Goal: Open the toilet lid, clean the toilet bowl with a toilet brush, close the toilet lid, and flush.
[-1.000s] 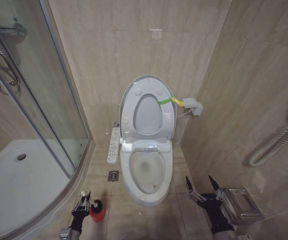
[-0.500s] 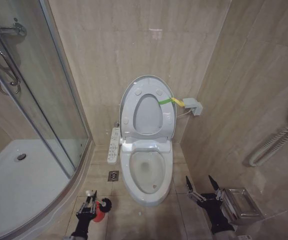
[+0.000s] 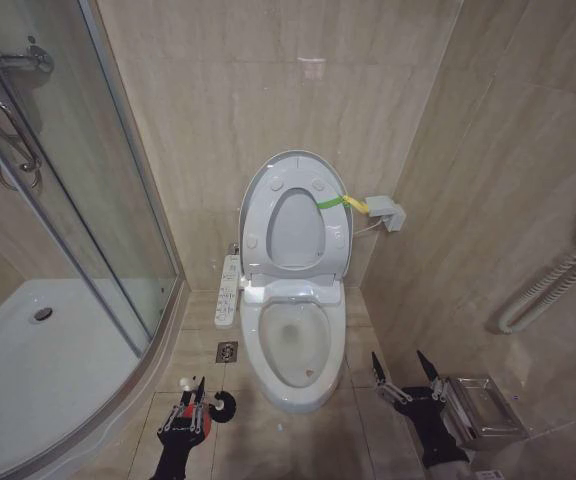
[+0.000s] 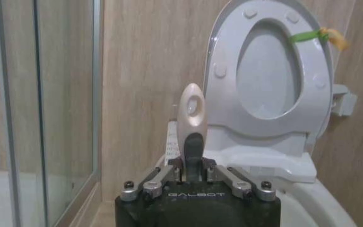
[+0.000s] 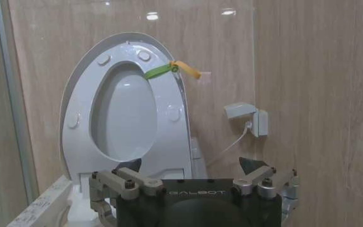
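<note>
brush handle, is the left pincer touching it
Touching. The left wrist view shows the left pincer closed on the brush handle, fingers pressed against both sides.

You had the lid [image 3: 295, 225] standing upright against the wall, green band at its edge, above the open white bowl [image 3: 293, 345]. The brush [image 3: 218, 405], dark head clear of its red holder [image 3: 180, 415], sat clamped by its white handle in the left gripper [image 3: 190, 415].

Left gripper [image 3: 190, 412] stood low at front left, fingers [image 4: 194, 163] closed on toilet brush [image 3: 208, 404] handle, brush head just right of them. Toilet bowl [image 3: 293, 345] lay right and beyond; toilet lid [image 3: 296, 225] upright behind it. Right gripper [image 3: 405, 372] spread, right of bowl.
</note>
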Tool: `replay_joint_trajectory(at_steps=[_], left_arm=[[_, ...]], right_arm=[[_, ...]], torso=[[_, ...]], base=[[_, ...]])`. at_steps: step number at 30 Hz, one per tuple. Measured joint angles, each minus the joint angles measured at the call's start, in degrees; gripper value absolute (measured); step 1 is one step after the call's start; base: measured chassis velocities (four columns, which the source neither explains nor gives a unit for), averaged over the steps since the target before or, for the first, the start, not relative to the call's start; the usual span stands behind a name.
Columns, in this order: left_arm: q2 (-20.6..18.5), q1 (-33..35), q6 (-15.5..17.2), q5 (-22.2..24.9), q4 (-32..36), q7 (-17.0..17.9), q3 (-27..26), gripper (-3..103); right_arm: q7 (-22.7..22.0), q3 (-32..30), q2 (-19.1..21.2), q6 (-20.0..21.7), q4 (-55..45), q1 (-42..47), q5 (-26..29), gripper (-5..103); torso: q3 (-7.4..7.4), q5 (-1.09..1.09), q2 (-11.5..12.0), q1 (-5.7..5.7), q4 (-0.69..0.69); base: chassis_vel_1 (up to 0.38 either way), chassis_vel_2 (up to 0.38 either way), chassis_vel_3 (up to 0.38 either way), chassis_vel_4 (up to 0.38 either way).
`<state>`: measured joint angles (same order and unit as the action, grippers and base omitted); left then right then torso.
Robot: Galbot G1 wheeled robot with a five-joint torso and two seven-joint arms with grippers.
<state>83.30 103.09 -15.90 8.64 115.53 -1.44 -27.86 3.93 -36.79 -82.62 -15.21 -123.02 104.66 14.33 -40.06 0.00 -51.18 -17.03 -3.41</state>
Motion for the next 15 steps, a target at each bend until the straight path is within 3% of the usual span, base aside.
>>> replay_joint_trajectory(at_steps=[15], left_arm=[[-0.64, 6.40, 2.38, -3.53, 14.10, 0.01, -0.14, 19]], right_arm=[[0.00, 0.00, 0.00, 0.00, 0.00, 0.00, 0.00, 100]], torso=[[0.00, 0.00, 0.00, 0.00, 0.00]], base=[[0.000, 0.000, 0.000, 0.000]])
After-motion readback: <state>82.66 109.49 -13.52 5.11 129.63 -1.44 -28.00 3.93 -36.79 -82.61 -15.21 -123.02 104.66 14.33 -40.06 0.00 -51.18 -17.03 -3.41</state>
